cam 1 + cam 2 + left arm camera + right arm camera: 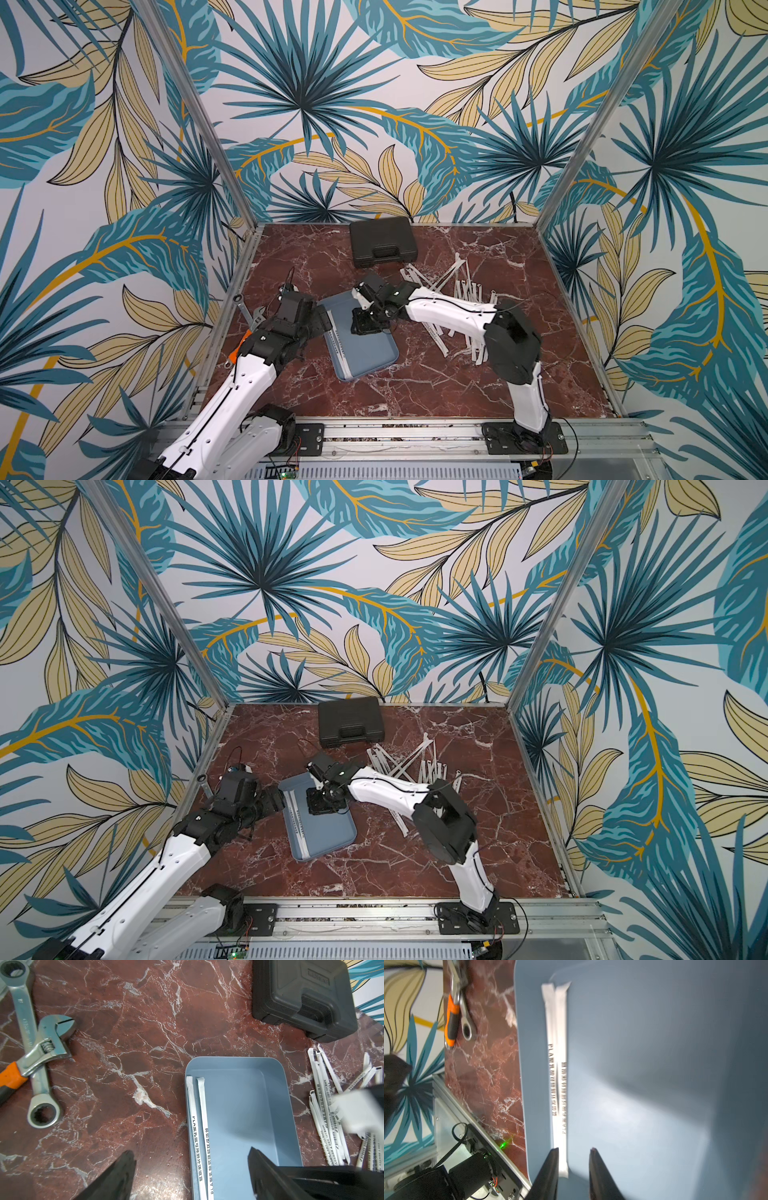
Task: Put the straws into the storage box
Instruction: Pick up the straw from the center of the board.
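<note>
The straws [467, 289] are light, thin and easily bent; I would pinch one at its middle. Most lie crossed at 3 o'clock of the storage box [370, 355], partly under the right arm [449, 316]; two lie inside. The right gripper [574, 1149] is narrowly open over one's end, the left gripper [190, 1150] wide and empty. A black case [382, 243] at 12 o'clock and wrenches [47, 1043] at 9 are well apart.

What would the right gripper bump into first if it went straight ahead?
Probably the two straws lying on the storage box floor, just beyond the right gripper; exact depth is unclear.
</note>
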